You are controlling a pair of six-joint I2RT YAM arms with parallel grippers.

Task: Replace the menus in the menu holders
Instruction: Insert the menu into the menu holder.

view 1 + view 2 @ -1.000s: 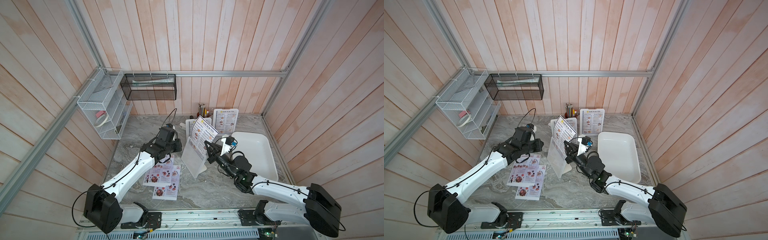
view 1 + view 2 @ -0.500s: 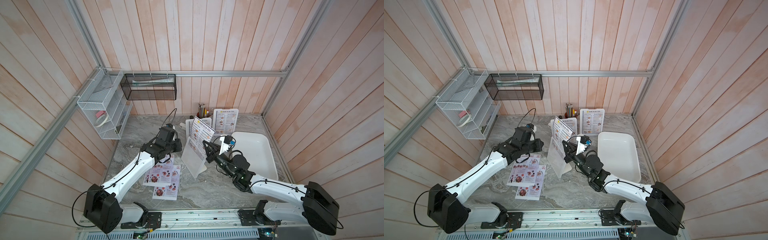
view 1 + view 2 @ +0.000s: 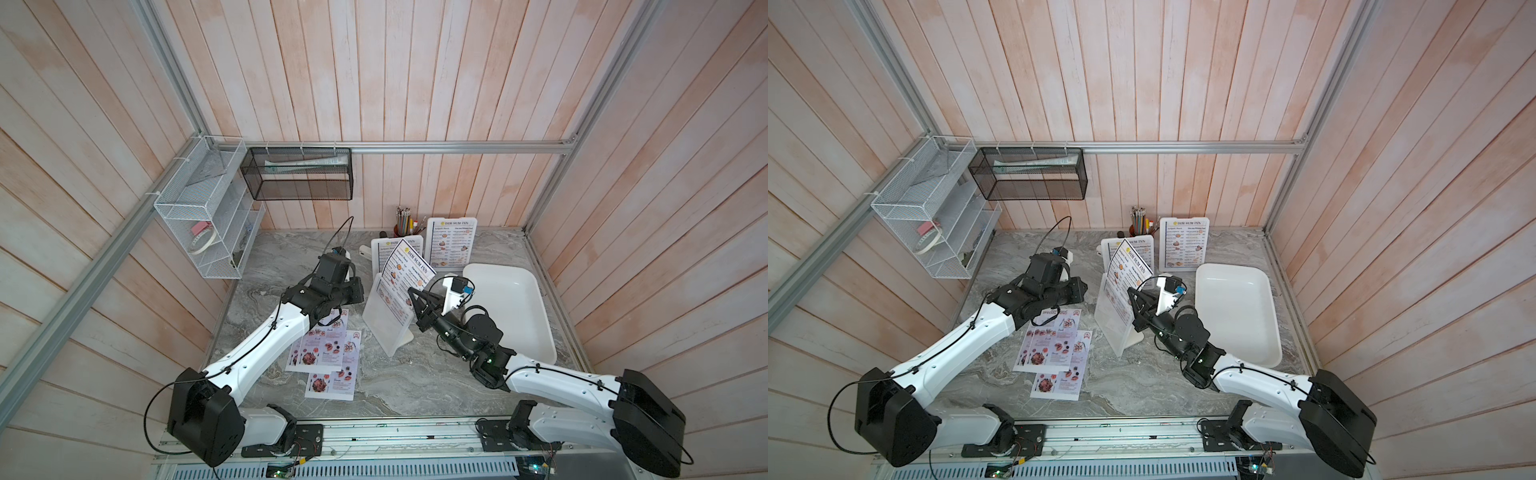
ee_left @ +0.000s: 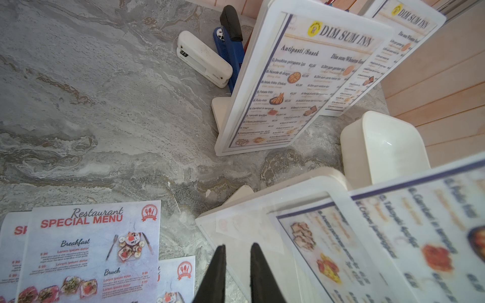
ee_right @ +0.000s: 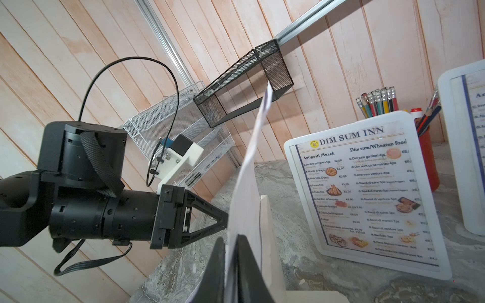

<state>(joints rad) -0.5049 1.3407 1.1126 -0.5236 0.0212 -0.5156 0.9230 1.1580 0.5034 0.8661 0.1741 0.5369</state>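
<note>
A white menu holder stands tilted at mid-table, also in the other top view. My left gripper is shut on its side edge. A blue-bordered Dim Sum Inn menu sticks up at a slant, about half out of the holder's top. My right gripper is starting to open on this sheet, beside the holder's upper edge. Two more holders with Dim Sum Inn menus stand behind and at the back. Red-titled Special Menu sheets lie flat under my left arm.
A large white shallow tray lies on the right, close to my right arm. A red cup of pencils stands at the back wall. A white stapler and a blue one lie behind the middle holder. Wire baskets hang on the left wall.
My right gripper and the Dim Sum Inn sheet have shifted slightly downward. The left arm and the holder have stayed where they were.
</note>
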